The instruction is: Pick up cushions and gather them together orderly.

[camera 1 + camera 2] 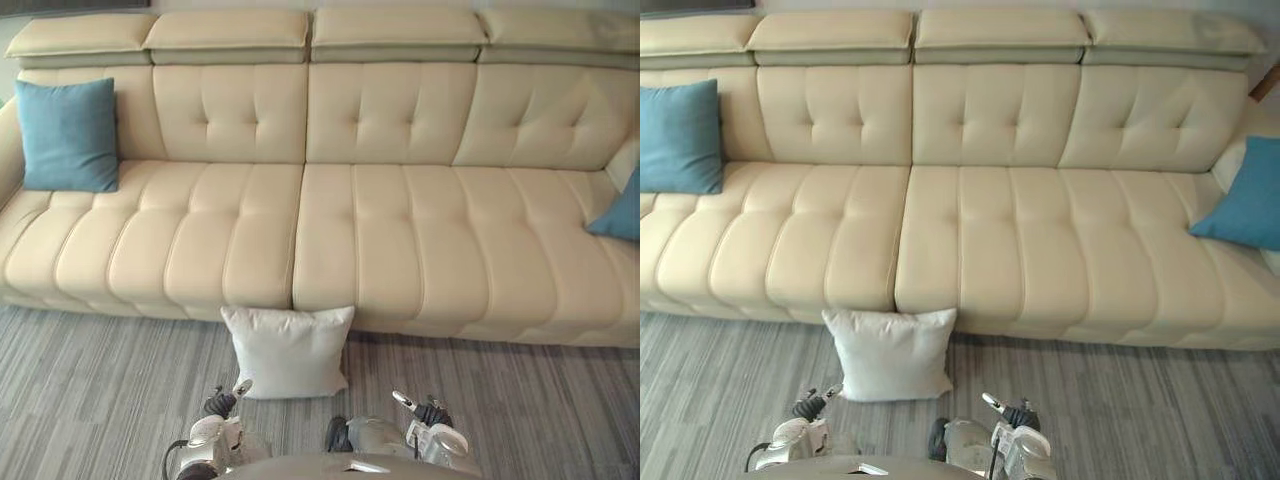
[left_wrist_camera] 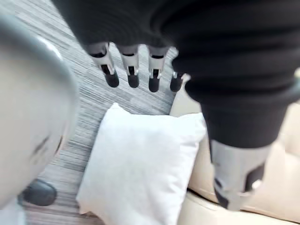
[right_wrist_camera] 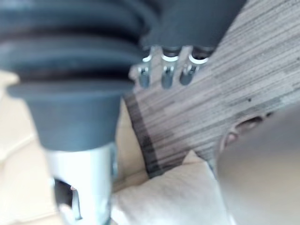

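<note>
Nothing readable here tbh: no text, labels, numbers or signs on anything.

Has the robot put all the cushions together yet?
Nothing is gathered yet. The left blue cushion sits at one end of the sofa, the right blue cushion at the other, and the white cushion stands on the floor against the sofa's front. The left robot hand and right robot hand are open, holding nothing. All three need bringing together.
</note>
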Controlling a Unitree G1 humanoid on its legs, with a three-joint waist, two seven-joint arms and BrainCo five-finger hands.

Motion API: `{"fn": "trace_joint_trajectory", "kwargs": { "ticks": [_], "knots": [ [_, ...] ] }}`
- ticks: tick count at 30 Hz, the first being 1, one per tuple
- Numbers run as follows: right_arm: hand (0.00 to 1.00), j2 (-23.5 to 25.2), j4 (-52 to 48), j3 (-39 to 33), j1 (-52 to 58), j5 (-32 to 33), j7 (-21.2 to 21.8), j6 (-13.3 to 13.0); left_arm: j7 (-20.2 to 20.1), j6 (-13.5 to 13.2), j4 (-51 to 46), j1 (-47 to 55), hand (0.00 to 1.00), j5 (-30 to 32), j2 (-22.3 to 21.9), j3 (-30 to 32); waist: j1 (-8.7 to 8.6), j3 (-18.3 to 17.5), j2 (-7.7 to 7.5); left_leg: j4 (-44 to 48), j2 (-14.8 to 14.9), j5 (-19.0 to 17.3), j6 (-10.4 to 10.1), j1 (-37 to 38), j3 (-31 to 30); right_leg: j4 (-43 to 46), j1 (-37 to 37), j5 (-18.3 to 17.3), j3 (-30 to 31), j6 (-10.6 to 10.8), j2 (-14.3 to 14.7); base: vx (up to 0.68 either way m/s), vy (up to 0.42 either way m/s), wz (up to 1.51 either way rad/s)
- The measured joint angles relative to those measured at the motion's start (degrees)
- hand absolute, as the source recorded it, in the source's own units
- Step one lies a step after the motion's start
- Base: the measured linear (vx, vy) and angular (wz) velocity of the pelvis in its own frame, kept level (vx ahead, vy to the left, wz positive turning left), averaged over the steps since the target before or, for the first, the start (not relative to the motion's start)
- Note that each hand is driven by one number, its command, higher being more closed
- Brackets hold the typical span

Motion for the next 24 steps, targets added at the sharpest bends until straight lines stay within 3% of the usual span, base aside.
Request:
{"fn": "trace_joint_trajectory", "kwargs": {
  "ticks": [2, 5, 6, 7, 9, 11, 16, 19, 24],
  "knots": [
    [0.00, 0.06, 0.11, -0.09, 0.21, 0.03, -0.02, 0.40, 0.01, -0.01, -0.73, 0.00, 0.00, 0.01, -0.06, 0.27, 0.80, 0.33, -0.79, -5.19, 0.20, -1.38, 2.01, -2.24, 2.33, -1.93, 2.95, 0.37, 1.74, 0.60, -0.84, 0.35, 0.082, -0.41],
    [0.00, 0.29, -0.07, -0.12, 0.38, 0.02, -0.05, 0.44, 0.01, -0.09, -1.08, -0.14, 0.00, 0.03, 0.11, 0.26, 0.94, 0.50, -1.16, -18.04, -0.65, -2.42, 2.46, -4.88, 4.55, -1.39, 6.43, 0.47, 3.12, 1.40, -3.45, 0.35, 0.222, -0.20],
    [0.00, 0.24, -0.19, -0.14, 1.32, 0.02, -0.04, 0.43, 0.03, -0.11, -1.07, -0.07, 0.00, 0.03, 0.06, 0.11, 0.93, 0.35, -1.01, -24.09, -1.32, -0.05, 3.46, -4.95, 4.97, -0.68, 6.97, 0.37, 3.22, 2.68, -3.81, 0.33, 0.308, 0.00],
    [0.00, 0.43, -0.34, -0.16, 2.07, -0.02, -0.08, 0.52, 0.00, -0.13, -0.70, 0.33, 0.00, 0.05, 0.33, -0.62, 1.38, -1.15, -1.21, -31.11, -3.17, 5.05, 5.11, -4.59, 4.96, 1.91, 6.71, -1.48, 4.67, 5.73, -4.75, 0.26, 0.250, 0.08],
    [0.00, 2.80, -0.27, -0.29, 2.55, -0.08, -0.01, 0.40, 0.07, -0.14, -0.42, 0.72, 0.00, 0.06, 2.75, -1.18, 0.82, -2.38, -4.27, -34.32, -6.17, 5.01, 5.16, -3.28, 4.90, 0.83, 6.86, -0.79, 6.81, 5.43, -6.49, 0.26, 0.202, 0.24],
    [0.00, 4.08, 0.00, -0.71, 2.53, -0.14, 0.00, 0.43, 0.03, -0.09, 0.46, 0.99, 0.00, 0.10, 3.99, -1.23, 0.91, -3.46, -5.97, -36.69, -7.13, 5.22, 5.03, -2.22, 4.96, -0.35, 7.50, 1.39, 7.03, 5.66, -6.69, 0.20, 0.086, 0.14],
    [0.00, 4.10, 0.42, -0.71, 2.72, -0.63, 0.03, 0.44, -0.05, 0.02, 1.62, 2.79, 0.00, 0.18, 3.91, -1.40, 0.54, -4.61, -5.15, -50.31, -9.09, 11.20, 4.36, 5.82, 6.43, -2.20, 9.05, 7.46, 8.61, 5.93, -6.28, 0.08, -0.002, -0.05],
    [0.00, 3.58, 1.43, -0.76, 2.70, -0.66, 0.02, 0.42, -0.05, 0.11, 2.20, 3.20, 0.00, 0.19, 3.97, -1.65, 0.62, -4.98, -4.96, -54.87, -9.62, 13.99, 4.07, 7.01, 6.65, -4.58, 9.40, 8.20, 9.47, 5.99, -5.60, -0.03, -0.026, -0.06],
    [0.00, 2.06, 1.88, -0.78, 2.66, -0.63, 0.03, 0.40, -0.02, 0.45, 2.88, 3.93, 0.00, 0.16, 3.46, -2.80, 0.71, -4.46, -3.18, -62.26, -10.79, 18.75, 3.75, 10.44, 6.65, -7.07, 10.93, 8.25, 9.56, 5.99, -5.06, -0.08, -0.032, 0.00]
  ]
}}
